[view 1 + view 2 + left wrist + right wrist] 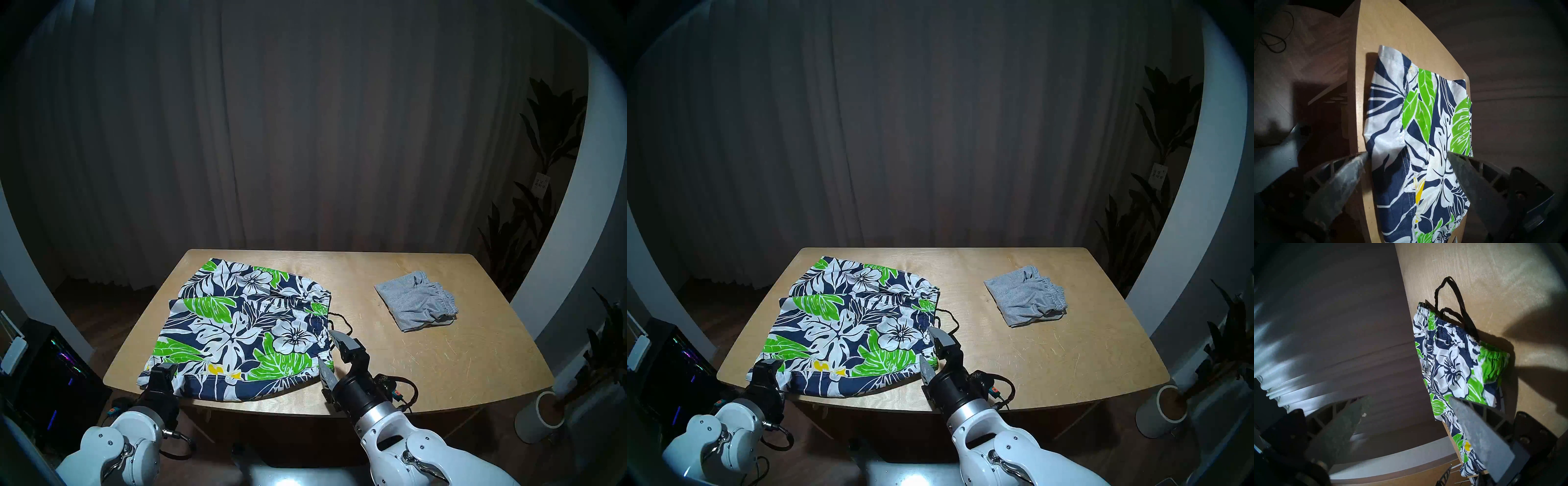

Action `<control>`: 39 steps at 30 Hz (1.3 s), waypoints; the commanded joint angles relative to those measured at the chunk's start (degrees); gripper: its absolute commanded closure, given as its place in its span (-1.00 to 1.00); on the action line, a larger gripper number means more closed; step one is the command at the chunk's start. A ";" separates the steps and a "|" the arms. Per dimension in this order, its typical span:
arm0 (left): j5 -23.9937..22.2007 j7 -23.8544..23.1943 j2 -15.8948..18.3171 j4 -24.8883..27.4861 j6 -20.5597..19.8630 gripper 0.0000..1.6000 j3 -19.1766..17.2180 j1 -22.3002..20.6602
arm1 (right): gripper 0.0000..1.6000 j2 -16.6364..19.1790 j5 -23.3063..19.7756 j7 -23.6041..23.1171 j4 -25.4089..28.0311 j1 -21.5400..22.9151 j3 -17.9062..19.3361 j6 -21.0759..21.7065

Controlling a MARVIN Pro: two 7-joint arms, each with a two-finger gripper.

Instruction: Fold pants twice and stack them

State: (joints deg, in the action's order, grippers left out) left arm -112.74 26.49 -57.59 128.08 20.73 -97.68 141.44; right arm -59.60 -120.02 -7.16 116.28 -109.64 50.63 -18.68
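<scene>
Head view | floral shorts [237, 325] overhang table [441, 366] near edge | folded grey shorts on right half

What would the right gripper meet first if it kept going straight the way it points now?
Most likely the curtain beyond the floral shorts: the open right gripper points at it from beside the table. Its height over the cloth is unclear.
</scene>
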 commanded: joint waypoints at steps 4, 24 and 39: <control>1.45 3.00 -0.16 -0.35 2.87 -1.00 0.76 -2.63 | -1.00 0.68 -1.58 0.02 0.52 3.13 -1.69 -1.90; 1.73 12.45 1.43 -3.37 5.26 -1.00 1.38 -6.86 | -1.00 2.38 -4.12 -0.23 0.32 6.37 -5.05 -4.55; 0.17 11.48 1.52 -5.51 4.05 -1.00 1.19 -7.34 | -1.00 2.39 -5.95 1.04 -1.20 9.79 -8.22 -5.54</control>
State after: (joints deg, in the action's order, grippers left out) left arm -111.70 38.16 -56.17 125.08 25.93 -97.01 134.08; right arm -56.67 -126.00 -6.75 114.47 -102.19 43.22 -23.72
